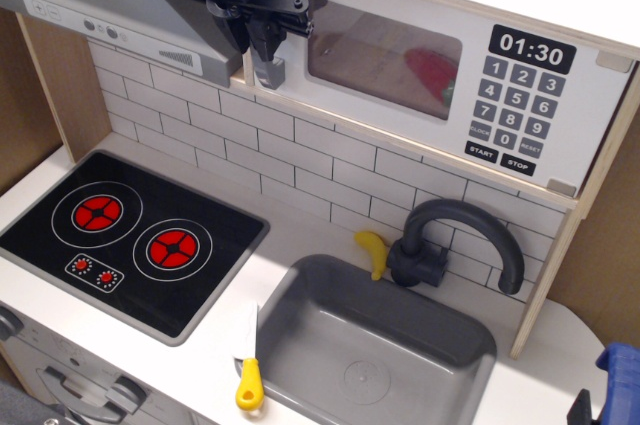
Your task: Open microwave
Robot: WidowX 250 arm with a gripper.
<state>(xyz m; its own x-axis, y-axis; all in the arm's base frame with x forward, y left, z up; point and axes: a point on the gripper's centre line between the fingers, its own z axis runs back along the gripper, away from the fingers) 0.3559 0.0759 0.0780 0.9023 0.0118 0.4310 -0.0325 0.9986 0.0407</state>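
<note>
The microwave (440, 70) sits high along the back edge of the counter, toward the back right corner, above the tiled wall. Its white door appears flush and closed; the clock reads 01:30 over a black keypad (512, 105). Something red (432, 73) shows through the door window, too blurred to identify. The grey bar handle (268, 67) stands upright at the door's left edge. The black gripper (262, 40) hangs at the top of that handle, its fingers closed in around the bar and apparently clamped on it; the contact itself is partly hidden by the gripper body. Just left of the microwave is a grey slanted hood (120, 15) with small buttons. On the counter (300, 235), a black hob (130, 235) with two red rings occupies the front left part. A grey sink (375, 350) sits at the front, right of centre, with a dark tap (455, 240) behind it. A yellow banana (373, 250) lies just left of the tap base. A knife (248, 370) with a yellow handle lies at the front edge between hob and sink
</note>
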